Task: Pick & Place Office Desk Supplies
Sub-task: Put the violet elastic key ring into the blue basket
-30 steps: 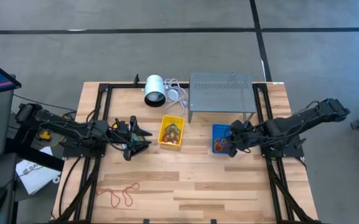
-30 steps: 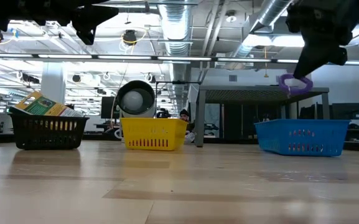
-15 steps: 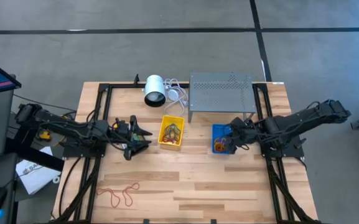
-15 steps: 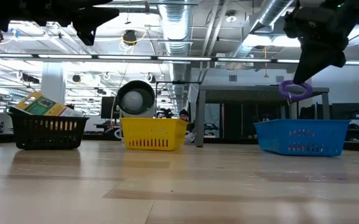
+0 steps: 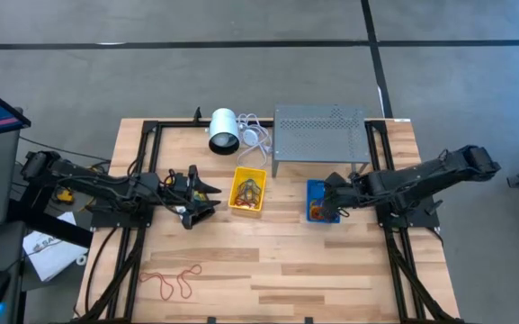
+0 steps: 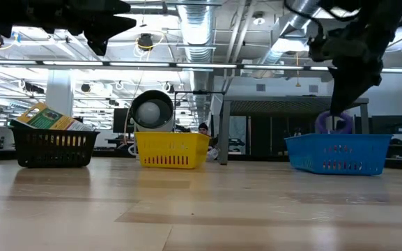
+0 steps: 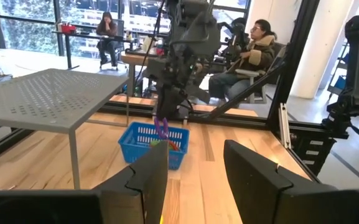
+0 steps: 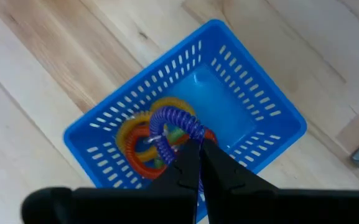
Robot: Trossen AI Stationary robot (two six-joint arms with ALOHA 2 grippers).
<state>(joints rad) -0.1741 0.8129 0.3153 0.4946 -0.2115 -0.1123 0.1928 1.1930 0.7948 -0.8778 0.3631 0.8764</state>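
Note:
My right gripper (image 8: 199, 163) is shut on a purple coiled loop (image 8: 170, 123) straight above the blue bin (image 5: 317, 201), which holds orange, red and green loops (image 8: 140, 144). In the low view the purple loop (image 6: 334, 123) hangs at the blue bin's rim (image 6: 336, 137). My left gripper (image 5: 209, 200) is open and hovers left of the yellow bin (image 5: 248, 191), which holds more loops. The black bin (image 6: 53, 148) stands on the table with yellow-and-green packets (image 6: 44, 116) sticking out of it. A bunch of red bands (image 5: 171, 281) lies flat near the table's near-left corner. My right gripper pinches the purple loop by one side of its coil (image 8: 184, 138) between the two fingertips. It comes from above, pointing down into the blue bin. The loop hangs below the fingers, clear of the table, its lower end about level with the bin's rim.
The grey perforated stand (image 5: 320, 135) rises just beyond the blue bin. The white cylinder (image 5: 224, 130) and its cable lie at the far edge, behind the yellow bin. Bare wood stretches across the near half of the table. People sit in the room beyond the table (image 7: 254, 46).
My right gripper has come down over the blue bin, still shut on the purple loop. The loop has dropped from well above the bin to the level of its rim.

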